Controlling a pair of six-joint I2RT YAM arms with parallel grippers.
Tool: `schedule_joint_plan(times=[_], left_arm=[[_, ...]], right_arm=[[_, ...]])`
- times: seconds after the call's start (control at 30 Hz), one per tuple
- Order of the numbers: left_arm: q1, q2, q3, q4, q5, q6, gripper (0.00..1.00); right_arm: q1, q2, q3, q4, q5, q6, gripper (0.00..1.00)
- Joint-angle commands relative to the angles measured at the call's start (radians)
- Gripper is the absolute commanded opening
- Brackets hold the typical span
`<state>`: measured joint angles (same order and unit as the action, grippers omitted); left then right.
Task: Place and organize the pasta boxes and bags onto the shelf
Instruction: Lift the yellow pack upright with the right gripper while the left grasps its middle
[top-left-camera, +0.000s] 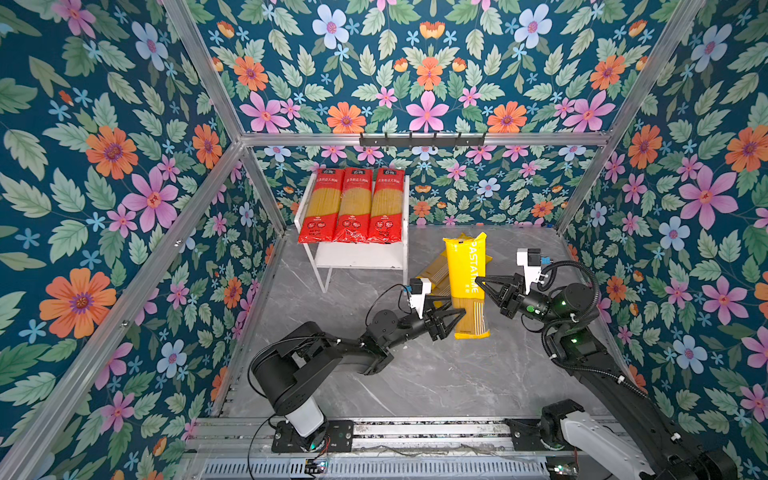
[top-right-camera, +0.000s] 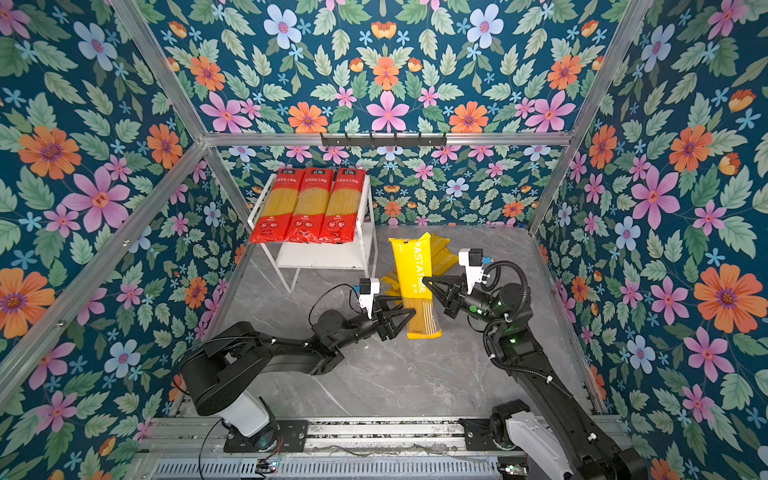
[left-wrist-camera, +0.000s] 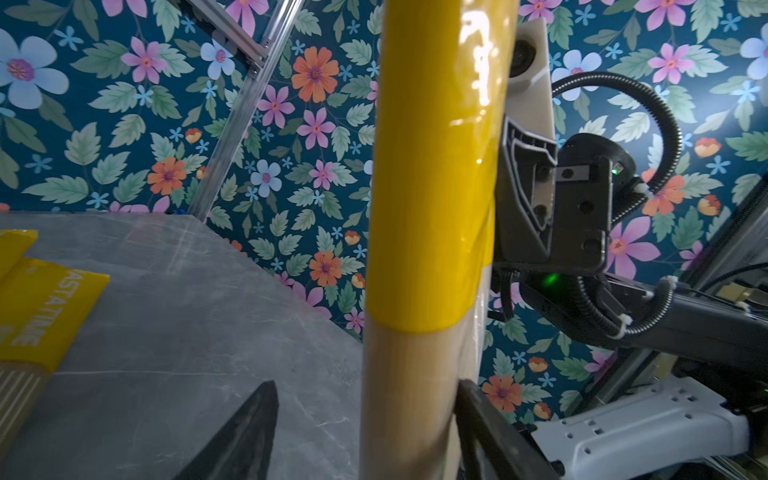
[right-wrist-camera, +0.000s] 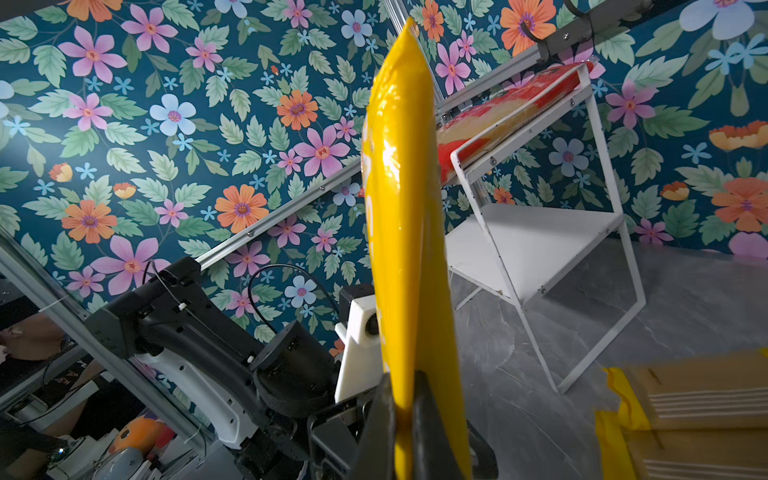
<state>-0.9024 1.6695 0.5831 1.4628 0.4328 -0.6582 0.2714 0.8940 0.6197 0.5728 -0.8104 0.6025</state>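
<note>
A yellow PASTATIME pack (top-left-camera: 465, 274) (top-right-camera: 413, 270) hangs above the table, tilted, with my right gripper (top-left-camera: 478, 280) (right-wrist-camera: 405, 380) shut on its yellow edge. My left gripper (top-left-camera: 455, 309) (left-wrist-camera: 365, 384) is open around the pack's clear lower part (left-wrist-camera: 411, 395). One finger touches it and the other stands apart. Three red-ended packs (top-left-camera: 356, 203) (right-wrist-camera: 511, 108) lie side by side on the top board of the white shelf (top-left-camera: 361, 259) (right-wrist-camera: 528, 245); its lower board is bare. More yellow packs (top-right-camera: 442, 257) (left-wrist-camera: 37, 299) (right-wrist-camera: 685, 415) lie on the table behind the held one.
The grey marble table (top-left-camera: 415, 374) is closed in by flowered walls and aluminium posts. A black hook rail (top-left-camera: 422, 140) runs along the back wall above the shelf. The shelf stands at the back left, against the wall.
</note>
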Motion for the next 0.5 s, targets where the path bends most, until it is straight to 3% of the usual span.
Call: schedule_joint_plan(times=[0.0,0.27,0.47], left_arm=[[0.0,0.021,0.024,0.082,0.089,-0.046,0.64],[0.0,0.033,0.057,0.067,0.138,-0.048,0.52],[0.0,0.019,0.048,0.065,0.152,-0.036,0.28]], right_arm=[[0.006,-0.004,0.007,0.163,-0.052,0.061,0.0],[0.006,0.023,-0.025,0.261,-0.076,0.124,0.0],[0.006,0.036,-0.044,0.247,-0.048,0.119,0.0]])
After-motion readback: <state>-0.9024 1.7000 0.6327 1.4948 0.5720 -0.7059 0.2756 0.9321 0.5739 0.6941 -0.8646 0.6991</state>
